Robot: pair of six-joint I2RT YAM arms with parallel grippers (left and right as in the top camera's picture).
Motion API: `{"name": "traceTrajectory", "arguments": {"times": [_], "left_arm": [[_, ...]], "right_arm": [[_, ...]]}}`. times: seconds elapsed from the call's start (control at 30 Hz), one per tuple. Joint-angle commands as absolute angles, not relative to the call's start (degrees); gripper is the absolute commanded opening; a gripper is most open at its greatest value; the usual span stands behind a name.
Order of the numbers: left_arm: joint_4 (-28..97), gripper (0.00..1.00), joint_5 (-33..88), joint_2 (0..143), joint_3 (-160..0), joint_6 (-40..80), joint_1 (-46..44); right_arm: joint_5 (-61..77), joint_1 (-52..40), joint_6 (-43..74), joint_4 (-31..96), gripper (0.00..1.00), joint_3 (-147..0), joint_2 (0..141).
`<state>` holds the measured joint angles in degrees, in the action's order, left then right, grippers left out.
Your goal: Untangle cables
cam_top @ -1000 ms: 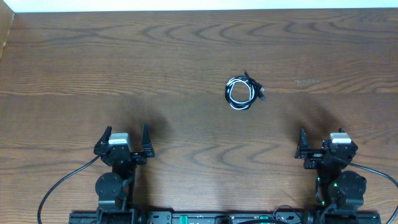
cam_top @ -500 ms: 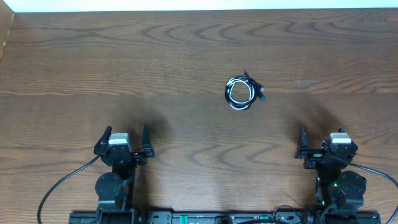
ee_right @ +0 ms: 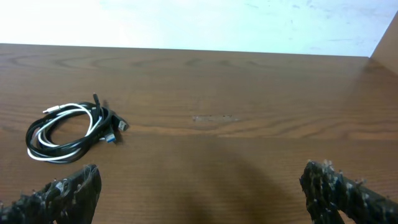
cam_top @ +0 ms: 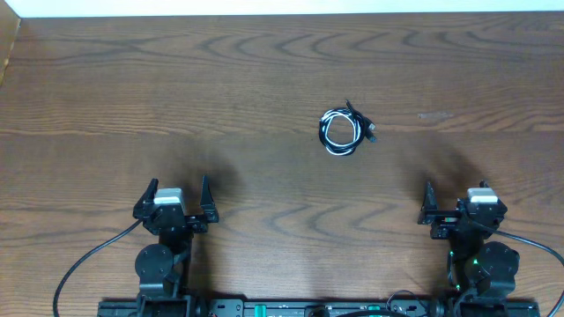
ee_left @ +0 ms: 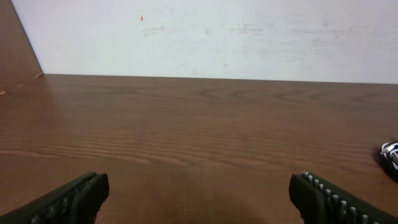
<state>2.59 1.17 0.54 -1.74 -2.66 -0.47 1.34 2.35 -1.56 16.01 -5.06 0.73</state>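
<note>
A white cable and a black cable (cam_top: 343,130) lie coiled together in one small loop on the wooden table, right of centre. The coil also shows at the left of the right wrist view (ee_right: 67,130), with plug ends at its right side, and just at the right edge of the left wrist view (ee_left: 390,154). My left gripper (cam_top: 177,195) is open and empty at the near left, far from the coil. My right gripper (cam_top: 451,202) is open and empty at the near right, below and right of the coil.
The brown wooden table (cam_top: 220,88) runs to a white wall at the back. A low wooden side wall (ee_left: 18,50) stands at the far left. Thick black arm wires (cam_top: 79,264) loop near the front edge.
</note>
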Motion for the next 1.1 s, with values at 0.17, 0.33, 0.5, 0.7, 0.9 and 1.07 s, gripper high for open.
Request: {"name": "traceTrajectory", "arguments": {"times": [0.17,0.33,0.5,0.7,0.9,1.07], "left_arm": [[4.0,0.98,0.5,0.4,-0.2,-2.8,-0.3],[4.0,0.98,0.4,0.4,-0.2,-2.8,-0.3],[4.0,0.98,0.4,0.4,-0.2,-2.8,-0.3],[4.0,0.98,0.4,0.8,-0.2,-2.8,-0.3],[4.0,0.98,0.4,1.3,-0.2,-2.8,-0.3],[4.0,0.98,0.4,1.3,-0.2,-2.8,-0.3]], "right_arm": [[1.7,2.6,-2.2,16.0,0.99,-4.9,0.6],[1.7,2.6,-2.2,16.0,0.99,-4.9,0.6],[1.7,2.6,-2.2,16.0,0.99,-4.9,0.6],[1.7,2.6,-2.2,16.0,0.99,-4.9,0.6],[0.1,2.6,-2.3,16.0,0.99,-4.9,0.6],[0.0,2.6,-2.2,15.9,0.99,-4.9,0.6]]}}
